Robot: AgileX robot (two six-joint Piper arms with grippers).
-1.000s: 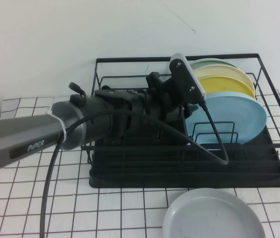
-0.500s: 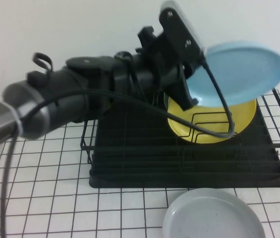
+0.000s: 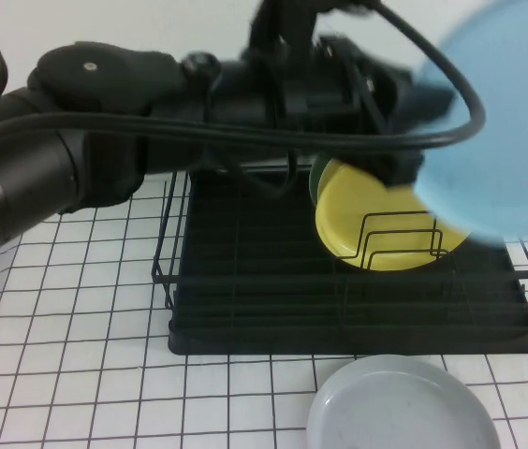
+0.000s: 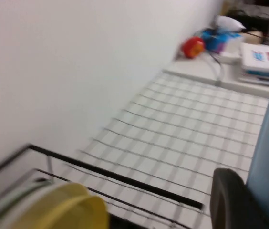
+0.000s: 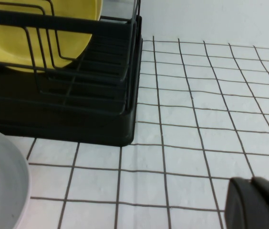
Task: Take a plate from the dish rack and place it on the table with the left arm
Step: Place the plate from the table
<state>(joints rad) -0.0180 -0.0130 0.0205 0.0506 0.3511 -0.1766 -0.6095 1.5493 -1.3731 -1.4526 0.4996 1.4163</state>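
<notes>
We see the plate, a smooth round sky-blue disc, held up in the air above the right end of the dish rack, clear of its wires, with the left end effector clamped on its near edge. The black wire dish rack with its ribbed tray holds a glossy yellow plate standing upright in the loop dividers, a greenish plate edge just behind it. A pale grey plate lies flat on the gridded white table in front of the rack. Our left wrist view adds distant clutter beyond the table. The right end effector, low over the table just right of the rack, is closed.
</notes>
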